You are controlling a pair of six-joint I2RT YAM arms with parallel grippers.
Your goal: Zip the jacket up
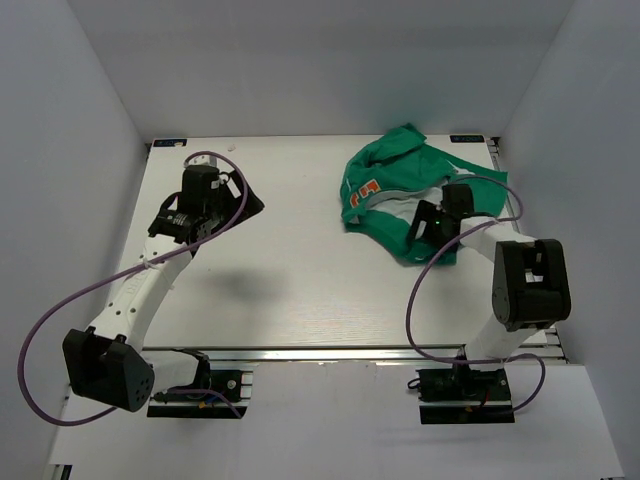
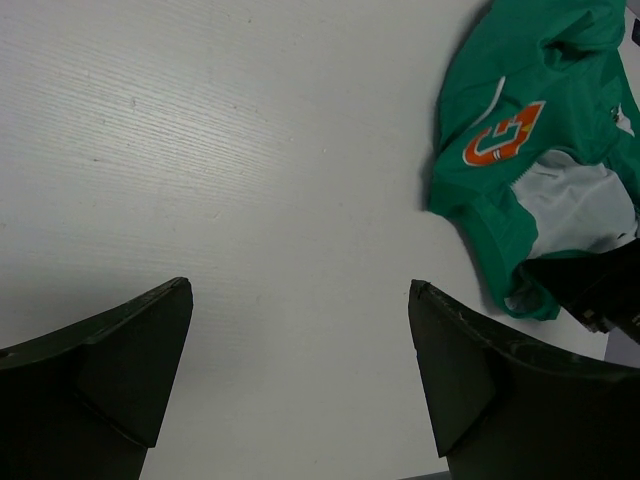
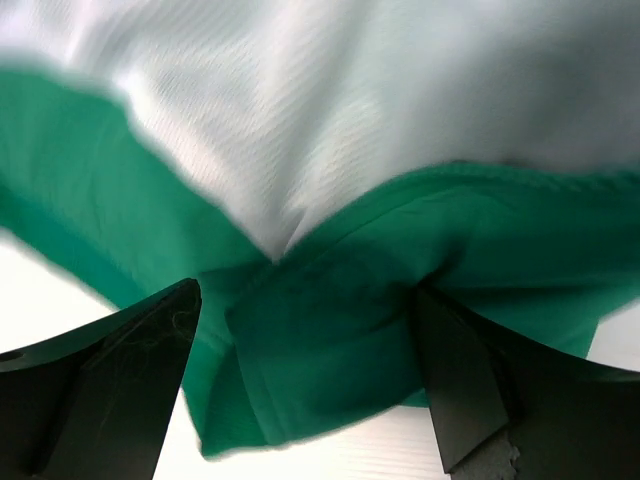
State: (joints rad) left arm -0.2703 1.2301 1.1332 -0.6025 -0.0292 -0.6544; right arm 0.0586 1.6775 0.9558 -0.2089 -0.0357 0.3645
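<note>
The green jacket (image 1: 400,185) lies crumpled at the back right of the table, its orange letter and pale grey lining showing. It also shows in the left wrist view (image 2: 520,150). My right gripper (image 1: 432,235) is open, low over the jacket's near edge. In the right wrist view a folded bunch of green fabric (image 3: 330,340) lies between its spread fingers (image 3: 460,380), with grey lining behind. My left gripper (image 1: 240,205) is open and empty over bare table at the left, well apart from the jacket; its fingers (image 2: 470,370) frame white tabletop.
The white table (image 1: 300,270) is walled by pale panels at the back and both sides. A metal rail with the arm bases runs along the near edge. Purple cables loop off both arms.
</note>
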